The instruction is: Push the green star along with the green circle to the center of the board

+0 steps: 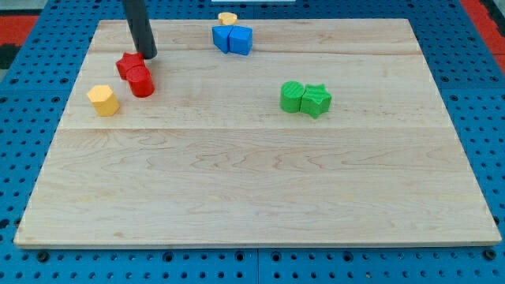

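Board [260,197] surface nearest the view's bottom carries no blocks; all pieces sit in the upper half of the frame. Moving farther up, the green circle [292,96] and green star [316,100] stand touching, side by side, right of centre and slightly above the board's middle, with the circle on the view's left and the star on the view's right. At upper left lie a yellow hexagonal block [103,100] and two red blocks [136,73] pressed together. My tip [147,56] rests at the upper edge of the red pair, well apart from the green pair. No jaws exist on this rod, so it grasps nothing; contact with the red blocks cannot be confirmed. Farthest up, two blue blocks [232,38] sit together with a small yellow block [227,17] just behind them. Governing relation: the green pair lies to the right and slightly below my tip, while the centre lies down-left of the pair. In my judgement, the tip must pass around to the pair's upper-right side before pushing.
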Available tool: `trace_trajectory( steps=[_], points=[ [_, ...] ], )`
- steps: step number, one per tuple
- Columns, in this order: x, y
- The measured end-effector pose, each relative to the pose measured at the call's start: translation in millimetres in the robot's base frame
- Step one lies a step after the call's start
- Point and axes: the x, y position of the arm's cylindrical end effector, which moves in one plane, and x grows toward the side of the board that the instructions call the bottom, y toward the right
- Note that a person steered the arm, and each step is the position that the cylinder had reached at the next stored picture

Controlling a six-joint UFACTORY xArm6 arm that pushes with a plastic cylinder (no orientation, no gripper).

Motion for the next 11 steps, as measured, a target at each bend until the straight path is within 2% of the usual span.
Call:
trace_trajectory(
  steps=[2,3,4,5,6,7,8,11],
  points=[
    [59.6,0.0],
    [62.1,34.2],
    [61.8,138.0],
    [36.4,255.0],
    [31.5,342.1],
    [90.5,352.9],
    [103.1,334.2],
    [86.8,250.3]
  ],
)
